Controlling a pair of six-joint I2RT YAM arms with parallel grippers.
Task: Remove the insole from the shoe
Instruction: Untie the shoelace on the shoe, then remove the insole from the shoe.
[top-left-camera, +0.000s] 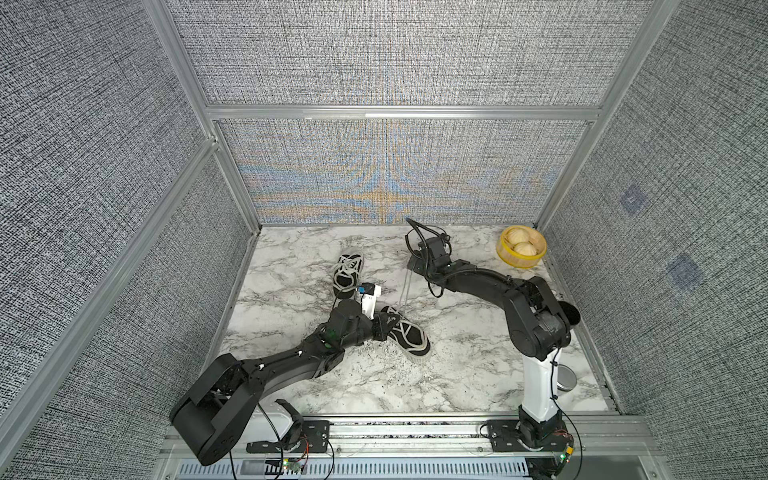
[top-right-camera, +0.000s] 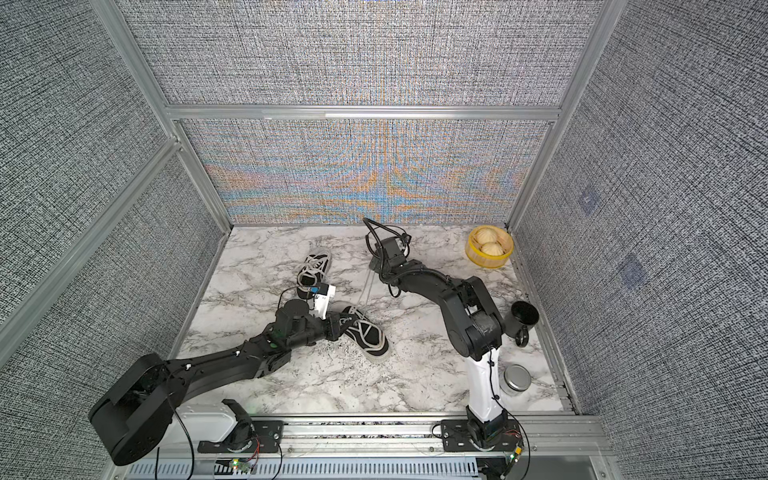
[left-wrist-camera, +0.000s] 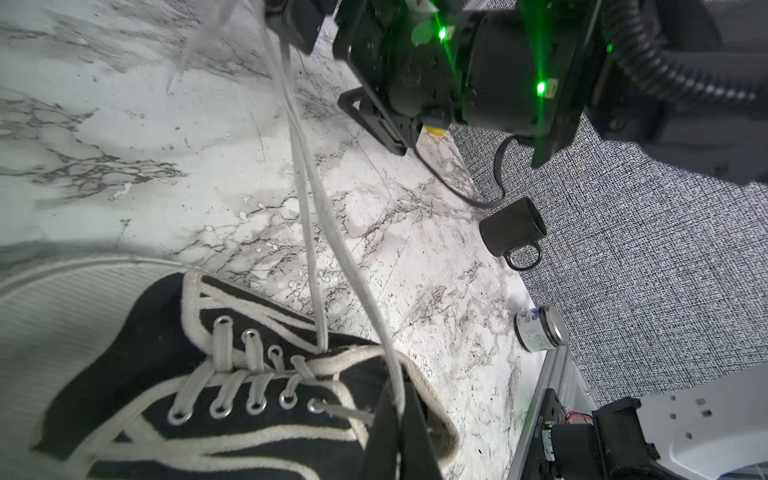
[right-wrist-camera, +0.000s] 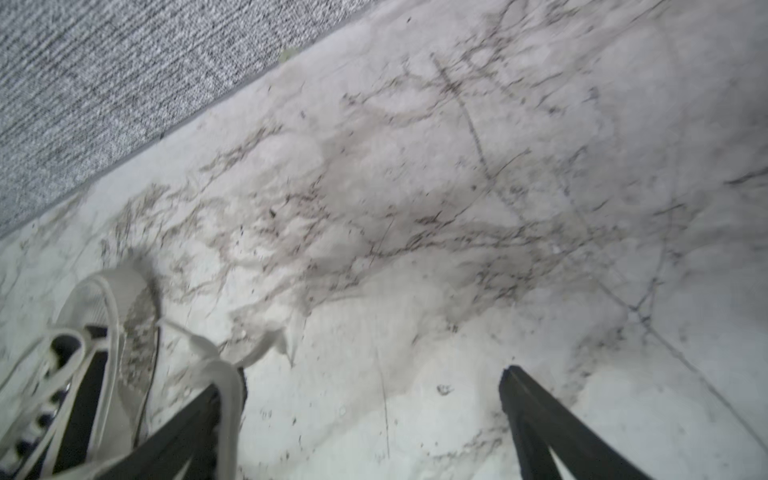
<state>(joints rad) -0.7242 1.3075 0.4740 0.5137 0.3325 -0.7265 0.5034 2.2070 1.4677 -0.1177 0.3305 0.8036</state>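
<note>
A black canvas shoe (top-left-camera: 409, 336) (top-right-camera: 368, 332) (left-wrist-camera: 208, 395) with white laces lies mid-table. No insole shows; the shoe's inside is hidden. My left gripper (top-left-camera: 384, 326) (top-right-camera: 337, 326) (left-wrist-camera: 397, 424) sits at the shoe's heel opening. It is shut, with a white shoelace (left-wrist-camera: 353, 266) pinched between its fingers. Two lace strands (top-left-camera: 405, 291) stretch from the shoe up to my right gripper (top-left-camera: 415, 266) (top-right-camera: 376, 264) (right-wrist-camera: 360, 378). That gripper hangs open above the marble, a lace (right-wrist-camera: 228, 386) draped over one finger.
A second black shoe (top-left-camera: 347, 268) (top-right-camera: 313, 266) (right-wrist-camera: 83, 374) lies behind the first one. A yellow basket (top-left-camera: 519, 262) of buns stands in the back right corner. A black mug (top-left-camera: 569, 316) (left-wrist-camera: 511, 226) and a tin can (top-left-camera: 566, 376) (left-wrist-camera: 540, 328) stand along the right edge. Fabric walls close three sides.
</note>
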